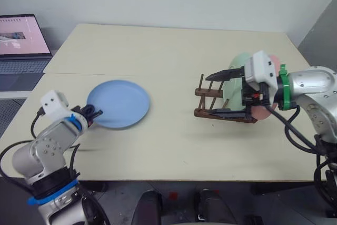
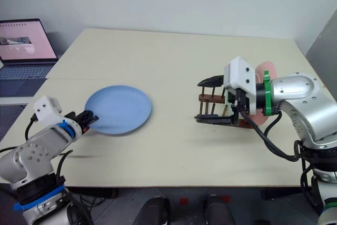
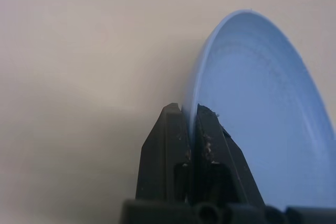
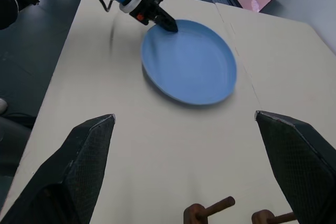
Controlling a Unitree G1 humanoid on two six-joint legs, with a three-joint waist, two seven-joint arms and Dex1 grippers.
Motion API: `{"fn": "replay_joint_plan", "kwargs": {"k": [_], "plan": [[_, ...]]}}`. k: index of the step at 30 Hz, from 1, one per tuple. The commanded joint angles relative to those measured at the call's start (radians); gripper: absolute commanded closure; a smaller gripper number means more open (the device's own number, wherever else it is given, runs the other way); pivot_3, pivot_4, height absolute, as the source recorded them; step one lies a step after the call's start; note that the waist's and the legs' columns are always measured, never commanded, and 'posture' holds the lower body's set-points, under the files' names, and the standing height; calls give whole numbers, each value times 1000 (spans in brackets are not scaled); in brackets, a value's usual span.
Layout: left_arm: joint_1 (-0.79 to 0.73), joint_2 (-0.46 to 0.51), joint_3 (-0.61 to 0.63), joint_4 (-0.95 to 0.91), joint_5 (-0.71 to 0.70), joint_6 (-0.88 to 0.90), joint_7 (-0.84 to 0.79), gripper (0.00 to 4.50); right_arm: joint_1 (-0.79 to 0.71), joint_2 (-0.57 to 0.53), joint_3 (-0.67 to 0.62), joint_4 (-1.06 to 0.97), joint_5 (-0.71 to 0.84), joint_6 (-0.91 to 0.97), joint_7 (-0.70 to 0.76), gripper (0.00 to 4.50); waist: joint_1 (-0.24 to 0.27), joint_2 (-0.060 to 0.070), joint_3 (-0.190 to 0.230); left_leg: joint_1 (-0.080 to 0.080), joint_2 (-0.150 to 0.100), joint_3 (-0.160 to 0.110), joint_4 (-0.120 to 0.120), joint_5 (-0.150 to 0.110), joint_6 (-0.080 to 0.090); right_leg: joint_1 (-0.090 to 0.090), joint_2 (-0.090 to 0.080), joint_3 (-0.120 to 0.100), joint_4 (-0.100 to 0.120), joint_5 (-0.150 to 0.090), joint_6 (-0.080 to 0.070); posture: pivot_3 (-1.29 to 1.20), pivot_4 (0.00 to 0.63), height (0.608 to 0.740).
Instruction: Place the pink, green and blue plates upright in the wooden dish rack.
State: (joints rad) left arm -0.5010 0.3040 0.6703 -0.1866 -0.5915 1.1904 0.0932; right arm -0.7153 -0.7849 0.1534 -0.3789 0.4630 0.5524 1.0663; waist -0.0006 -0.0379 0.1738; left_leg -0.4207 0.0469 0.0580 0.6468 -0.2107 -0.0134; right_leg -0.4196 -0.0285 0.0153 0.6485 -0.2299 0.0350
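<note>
I see my left gripper (image 3: 190, 116) clamped on the blue plate's (image 3: 262, 114) rim. Beige table (image 3: 79, 77) lies behind it.

The round light-blue plate (image 1: 119, 103) looks like smooth matt plastic with a faint sheen. Beneath it, the cream tabletop (image 1: 168, 56) is a smooth matt laminate. Right of the plate, the dark reddish-brown wooden dish rack (image 1: 210, 101) has a slightly glossy finish. The left gripper's black fingers (image 3: 173, 145) are scuffed, dull plastic.
</note>
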Motion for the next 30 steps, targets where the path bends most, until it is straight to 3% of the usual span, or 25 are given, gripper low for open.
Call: {"fn": "replay_joint_plan", "kwargs": {"k": [1,9,17,21,30], "plan": [[-131,-70,-22,-53,-27,-9,73,4474,-70,88,114,23,-184,-101,-103,0,-1,0,0,0,0,0,0,0,0,0,0,0,0,0,0,0,150,740],[-289,-203,-74,-54,-22,-17,175,4474,-170,253,338,203,-565,-309,-246,0,-4,0,0,-1,0,0,-1,0,-1,-2,2,1,0,0,0,0,150,740],[-304,-229,-77,-80,-50,4,205,4474,-225,376,429,373,-805,-433,-334,0,-4,0,0,-2,0,0,-1,0,-1,-2,2,0,0,0,0,0,150,740],[-297,-232,-80,-90,-61,16,209,4500,-231,402,428,426,-861,-464,-345,921,-4,0,0,-2,0,0,-1,0,-2,-2,2,-1,0,0,0,0,150,740],[-284,-227,-71,-94,-78,44,209,4500,-231,438,405,449,-889,-480,-320,4215,-3,0,0,-2,0,-1,-1,0,-2,-2,2,-1,0,0,0,0,150,740]]}}
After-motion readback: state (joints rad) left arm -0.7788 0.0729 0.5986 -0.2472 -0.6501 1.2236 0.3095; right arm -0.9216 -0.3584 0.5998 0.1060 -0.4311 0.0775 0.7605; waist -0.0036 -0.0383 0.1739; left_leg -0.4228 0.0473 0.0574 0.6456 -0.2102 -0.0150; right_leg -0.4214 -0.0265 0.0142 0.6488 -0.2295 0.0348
